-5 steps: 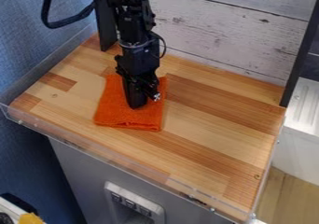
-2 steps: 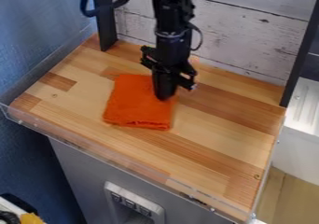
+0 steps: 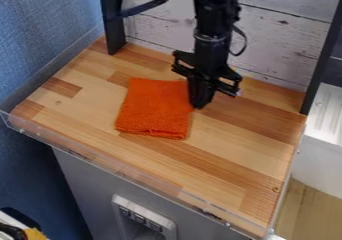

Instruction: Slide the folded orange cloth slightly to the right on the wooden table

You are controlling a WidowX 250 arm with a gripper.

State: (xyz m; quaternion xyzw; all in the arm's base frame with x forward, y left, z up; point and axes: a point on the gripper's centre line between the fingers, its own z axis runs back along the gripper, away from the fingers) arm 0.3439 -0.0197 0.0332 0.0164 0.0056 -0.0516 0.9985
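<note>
At the edge of the orange cloth (image 3: 155,109), a closed pincer (image 3: 200,105), tabletop (image 3: 247,139) extending right

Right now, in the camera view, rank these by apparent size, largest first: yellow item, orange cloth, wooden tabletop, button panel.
Wooden tabletop
Orange cloth
Button panel, cut off by the frame
Yellow item, also cut off

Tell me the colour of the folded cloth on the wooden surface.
The cloth is plain bright orange, best seen in the camera view.
</note>
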